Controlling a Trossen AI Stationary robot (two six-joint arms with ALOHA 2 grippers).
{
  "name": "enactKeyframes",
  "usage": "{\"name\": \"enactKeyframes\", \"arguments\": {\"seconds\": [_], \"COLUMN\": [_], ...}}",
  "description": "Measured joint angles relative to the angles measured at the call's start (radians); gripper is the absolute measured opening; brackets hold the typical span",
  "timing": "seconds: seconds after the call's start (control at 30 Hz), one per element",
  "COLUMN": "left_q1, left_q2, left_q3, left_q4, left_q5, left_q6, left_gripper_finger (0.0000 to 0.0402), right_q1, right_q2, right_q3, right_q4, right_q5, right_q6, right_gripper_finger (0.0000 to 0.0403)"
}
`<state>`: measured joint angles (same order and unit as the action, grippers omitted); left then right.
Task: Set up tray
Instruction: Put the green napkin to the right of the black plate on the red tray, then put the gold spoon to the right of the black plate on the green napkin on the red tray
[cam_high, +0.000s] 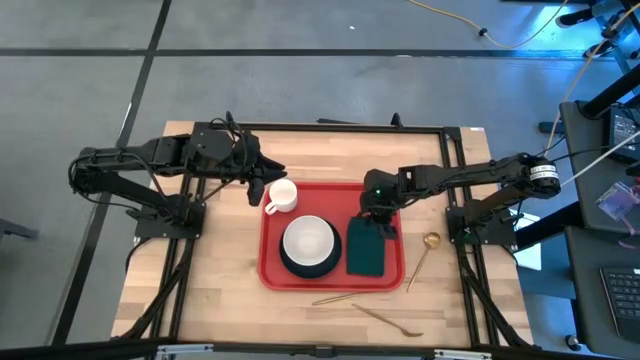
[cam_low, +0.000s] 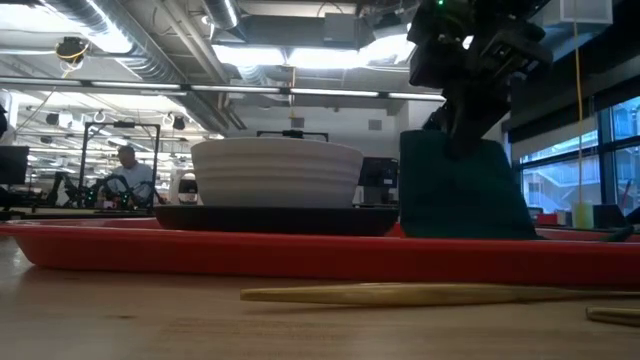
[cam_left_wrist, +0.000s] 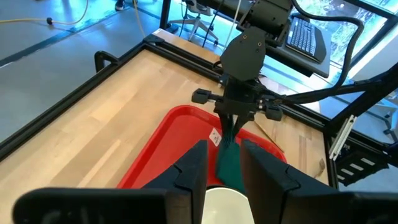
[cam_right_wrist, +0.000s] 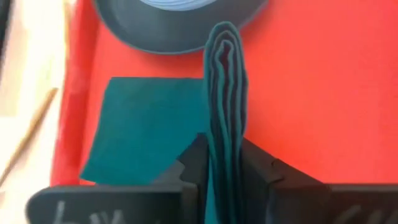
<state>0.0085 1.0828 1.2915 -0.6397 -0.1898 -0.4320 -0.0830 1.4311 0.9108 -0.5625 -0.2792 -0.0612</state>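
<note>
The large flat red plastic rectangular tray lies near the middle of the light wooden table, long sides running left–right in the high view. On its left half sits a white ribbed bowl on a round dark plate; the plate's near rim comes close to the tray's front edge. A white ceramic mug stands at the tray's far left corner, partly over the rim.

Right gripper hangs over the right half of the tray, fingers pinched on a bunched fold of the dark green rectangular cloth napkin. The pinched edge is lifted; the rest of the napkin lies flat on the tray, just beside the plate. In the low view the napkin rises as a dark wedge up to the gripper, taller than the bowl.

Left gripper is at the tray's far left corner, next to the mug. Its fingers stand apart, nothing between them.

Off the tray to the right lies a gold metal spoon, bowl end away from the front edge. In front of the tray lie a slim gold utensil, close along the front rim, and a second gold utensil nearer the table edge. Bare wood is open left of the tray and behind it.
</note>
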Motion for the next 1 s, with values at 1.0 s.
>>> {"name": "enactKeyframes", "arguments": {"seconds": [1.0], "left_q1": [0.0], "left_q2": [0.0], "left_q3": [0.0], "left_q4": [-0.001], "left_q5": [0.0], "left_q6": [0.106], "left_gripper_finger": [0.0088], "right_q1": [0.066], "right_q2": [-0.005], "right_q3": [0.525], "right_q4": [-0.506], "right_q5": [0.214], "right_q6": [0.552], "right_gripper_finger": [0.0145]}}
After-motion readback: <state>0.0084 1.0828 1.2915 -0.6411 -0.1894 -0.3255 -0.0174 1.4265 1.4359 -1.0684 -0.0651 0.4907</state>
